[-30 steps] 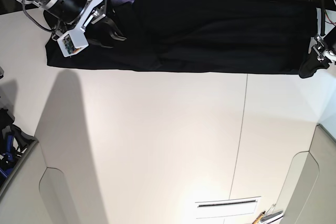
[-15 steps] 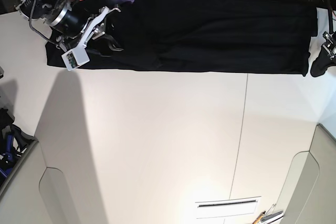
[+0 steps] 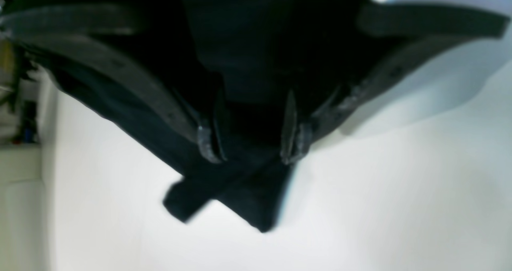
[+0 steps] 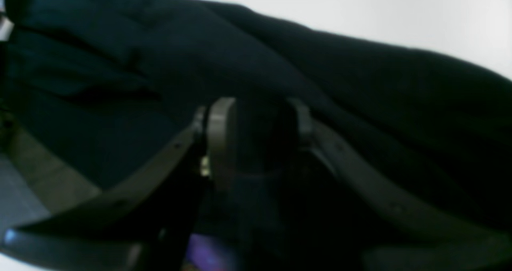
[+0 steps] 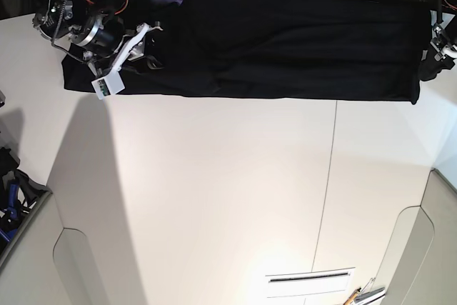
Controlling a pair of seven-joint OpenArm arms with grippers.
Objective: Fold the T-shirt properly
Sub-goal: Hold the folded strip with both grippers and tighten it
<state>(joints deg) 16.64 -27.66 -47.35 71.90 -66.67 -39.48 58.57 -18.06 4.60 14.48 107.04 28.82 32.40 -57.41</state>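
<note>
The black T-shirt (image 5: 300,48) lies folded on the counter (image 5: 214,191), both the left tool (image 3: 254,143) and right tool (image 4: 260,123) spread apart above it.

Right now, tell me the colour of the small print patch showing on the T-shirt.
Purple, on the black T-shirt; it shows best in the right wrist view.

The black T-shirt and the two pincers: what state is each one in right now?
black T-shirt: laid out in a long strip, with creases, a bit of purple print showing
left pincer: open, over the cloth
right pincer: open, above the cloth
</note>
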